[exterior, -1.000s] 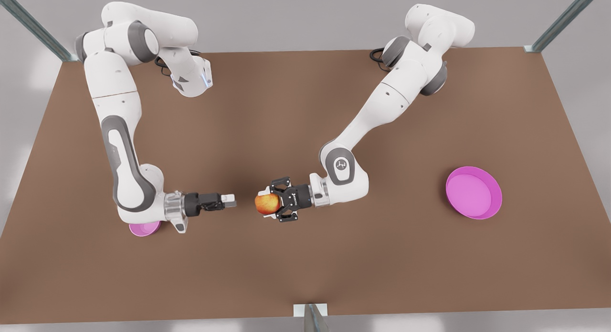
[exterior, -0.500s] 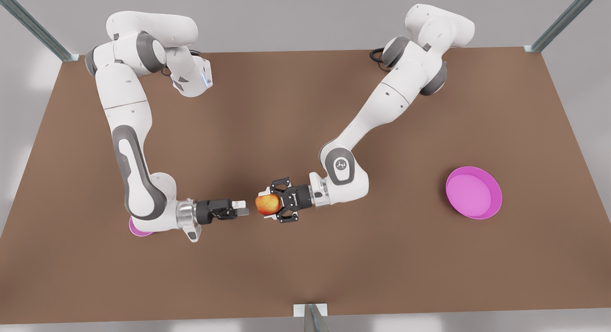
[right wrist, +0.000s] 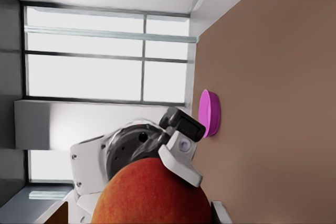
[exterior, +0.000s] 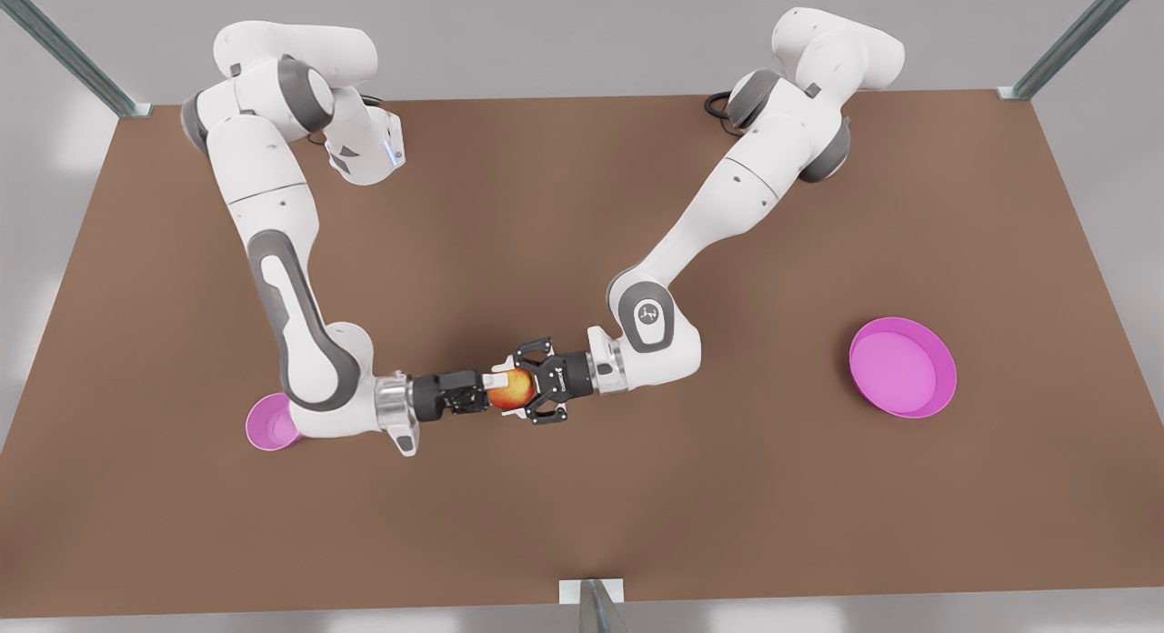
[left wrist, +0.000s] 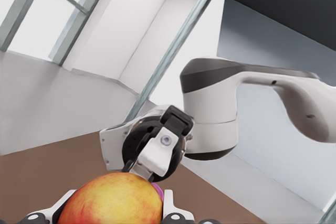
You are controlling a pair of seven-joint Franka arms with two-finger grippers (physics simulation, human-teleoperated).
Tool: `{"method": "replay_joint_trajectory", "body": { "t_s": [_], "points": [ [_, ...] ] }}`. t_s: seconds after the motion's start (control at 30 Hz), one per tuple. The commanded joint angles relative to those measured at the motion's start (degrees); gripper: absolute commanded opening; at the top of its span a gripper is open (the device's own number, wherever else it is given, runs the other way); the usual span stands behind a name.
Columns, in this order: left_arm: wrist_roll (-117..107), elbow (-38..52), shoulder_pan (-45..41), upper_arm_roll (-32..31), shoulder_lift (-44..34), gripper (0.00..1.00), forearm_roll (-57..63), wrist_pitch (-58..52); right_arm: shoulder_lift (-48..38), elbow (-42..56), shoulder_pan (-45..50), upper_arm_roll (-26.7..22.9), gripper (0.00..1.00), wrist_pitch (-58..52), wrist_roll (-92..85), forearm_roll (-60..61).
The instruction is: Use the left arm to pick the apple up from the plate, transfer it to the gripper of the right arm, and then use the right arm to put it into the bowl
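Above the table, the apple sits clamped in the left gripper, between the right gripper's spread fingers.

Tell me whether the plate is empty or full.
Empty: the plate is bare pink inside; the apple is in the left pincer mid-table, the right pincer meeting it.

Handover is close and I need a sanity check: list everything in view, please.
round red-orange apple: one, mid-table, in the left end effector
large shallow magenta plate: one, front view's right, empty
small deep pink bowl: one, front view's left, partly hidden by the white right arm
brown table: one, under everything
left end effector: black claw, shut on the apple
right end effector: slim, black, white-tipped, at the apple's other side
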Motion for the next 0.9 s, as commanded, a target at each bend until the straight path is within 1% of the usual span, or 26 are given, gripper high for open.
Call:
{"method": "replay_joint_trajectory", "body": {
  "t_s": [0.0, 0.13, 0.17, 0.23, 0.33, 0.37, 0.4, 0.6, 0.77, 0.8, 0.83, 0.87],
  "points": [
    [2.17, 0.03, 0.00, -0.02, -0.09, 0.78, 0.02, -0.24, -0.07, 0.11, 0.17, 0.66, 1.00, 2.48, 1.74, 0.15],
    [2.17, 0.03, 0.00, -0.02, -0.09, 0.78, 0.02, -0.24, -0.07, 0.11, 1.14, 0.83, 1.00, 4.06, 1.39, 1.55],
    [2.08, 0.03, 0.00, -0.02, 0.00, 0.78, 0.02, -0.24, -0.07, 0.11, 1.40, 0.92, 0.96, 4.68, 1.21, 1.47],
    [2.08, -0.06, 0.00, -0.02, 0.00, 0.78, 0.02, -0.24, -0.07, 0.02, 1.40, 0.83, 0.84, 4.86, 0.86, 1.47],
    [2.08, 0.03, 0.00, -0.01, 0.00, 0.78, 0.02, -0.24, -0.07, 0.02, 1.67, 0.83, 0.73, 4.86, 0.86, 1.47],
    [1.81, -0.06, -0.09, -0.02, -0.09, 0.86, 0.02, -0.24, -0.07, -0.07, 1.58, 0.83, 0.72, 4.86, 0.77, 1.47],
    [1.73, -0.06, -0.09, -0.02, -0.09, 0.99, 0.02, -0.24, -0.07, -0.07, 1.58, 0.83, 0.72, 4.86, 0.86, 1.47],
    [1.81, -0.59, 0.00, 0.07, -0.35, 1.00, 0.28, -0.24, -0.16, -0.07, 1.40, 0.75, 0.72, 4.68, 1.03, 1.03],
    [2.25, -4.89, 1.05, 0.16, -2.46, 0.99, 0.81, -0.32, -0.34, -0.42, -1.23, 0.22, 0.72, 2.48, 1.74, 0.68],
    [2.34, -5.16, 1.05, 0.16, -2.55, 1.00, 0.81, -0.32, -0.34, -0.42, -2.02, 0.39, 0.72, 2.39, 1.74, -0.90],
    [2.96, -6.64, 1.84, 0.16, -3.07, 1.00, 0.90, -0.32, -0.34, -0.42, -2.90, 0.57, 0.72, 0.65, 1.91, -1.35],
    [2.78, -12.17, 4.03, 0.16, -6.92, 0.99, 1.95, -0.67, -0.42, -0.42, -3.87, 0.22, 0.72, -0.24, 2.17, -2.04]
  ]
}}
